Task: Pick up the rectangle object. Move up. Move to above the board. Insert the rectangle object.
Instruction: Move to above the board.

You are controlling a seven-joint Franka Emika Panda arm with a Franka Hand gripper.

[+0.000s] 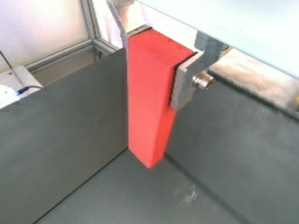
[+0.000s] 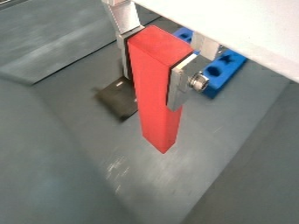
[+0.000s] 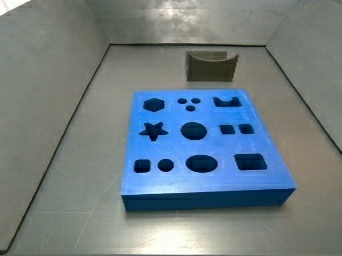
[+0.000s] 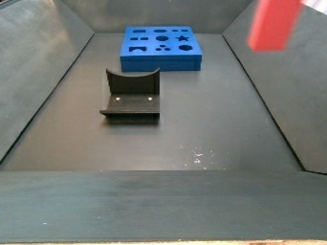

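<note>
My gripper [image 1: 158, 66] is shut on the rectangle object [image 1: 149, 114], a long red-orange bar that hangs upright from the jaws, high above the grey floor. Both wrist views show the silver fingers [image 2: 181, 83] clamping the bar [image 2: 158, 114] near its upper end. In a side view the bar [image 4: 274, 24] shows blurred at the top right, and the gripper itself is out of frame. The blue board [image 3: 201, 190] with dark cut-out holes lies flat on the floor. It also shows in a side view [image 4: 160, 63] and a wrist view [image 2: 228, 66], off to one side of the bar.
The dark fixture [image 4: 130, 96] stands on the floor between the board and the near end of the bin; it also shows in a side view [image 3: 211, 68] and left of the bar in a wrist view [image 2: 117, 96]. Grey sloping walls [image 3: 67, 110] enclose the floor.
</note>
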